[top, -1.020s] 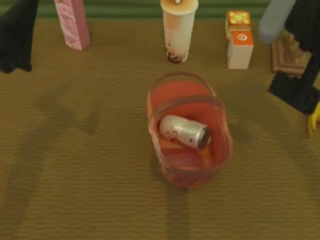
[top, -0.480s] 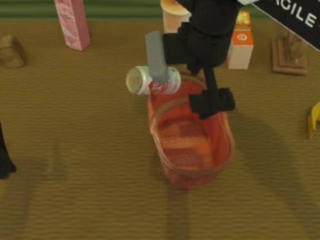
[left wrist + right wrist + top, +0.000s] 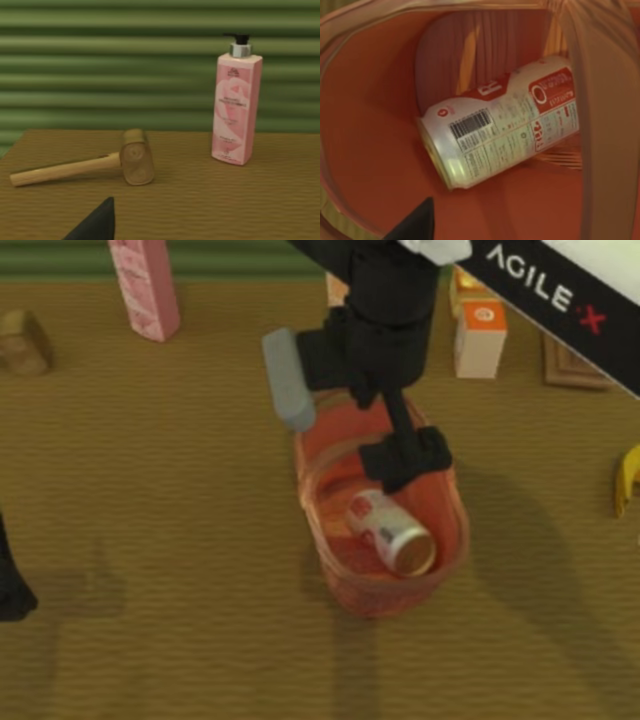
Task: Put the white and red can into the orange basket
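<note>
The white and red can [image 3: 390,532] lies on its side inside the orange basket [image 3: 318,525], near the basket's front right. In the right wrist view the can [image 3: 500,135] rests on the orange floor [image 3: 370,110], beside the handle [image 3: 600,125]. My right gripper [image 3: 350,435] hovers over the basket's far end, open, with its grey finger [image 3: 288,380] and black finger [image 3: 405,455] wide apart and nothing between them. One dark fingertip [image 3: 417,222] shows above the basket floor. My left gripper [image 3: 12,585] is parked at the table's left edge, open, its fingertip [image 3: 97,222] over bare table.
A pink pump bottle [image 3: 145,285] [image 3: 235,107] and a wooden mallet [image 3: 22,340] [image 3: 132,157] stand at the back left. An orange and white box [image 3: 480,335] and a wooden stand [image 3: 572,362] are at the back right, a banana [image 3: 628,475] at the right edge.
Half a second ago my right gripper held the can above the basket's far left rim. Now the can lies inside the basket and the fingers are off it.
</note>
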Robot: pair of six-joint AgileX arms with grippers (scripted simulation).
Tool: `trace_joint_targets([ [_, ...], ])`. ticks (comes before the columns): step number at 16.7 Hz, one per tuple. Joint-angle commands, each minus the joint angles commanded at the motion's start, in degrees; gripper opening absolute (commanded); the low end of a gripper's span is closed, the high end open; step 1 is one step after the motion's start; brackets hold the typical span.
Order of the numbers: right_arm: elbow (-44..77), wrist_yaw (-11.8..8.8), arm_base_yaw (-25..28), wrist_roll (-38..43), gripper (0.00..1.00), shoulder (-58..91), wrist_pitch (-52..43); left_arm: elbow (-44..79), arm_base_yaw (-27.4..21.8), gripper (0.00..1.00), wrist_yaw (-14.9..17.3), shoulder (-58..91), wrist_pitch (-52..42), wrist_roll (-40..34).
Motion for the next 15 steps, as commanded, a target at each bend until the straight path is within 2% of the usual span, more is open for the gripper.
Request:
trace_joint_targets([
  [12, -8.12, -0.02, 0.05, 0.02, 1.0, -1.98, 6.14, 0.0, 0.0, 1.0, 0.0, 0.0, 0.0, 0.0],
  [15, -8.12, -0.02, 0.05, 0.02, 0.77, -1.98, 6.14, 0.0, 0.0, 1.0, 0.0, 0.0, 0.0, 0.0],
])
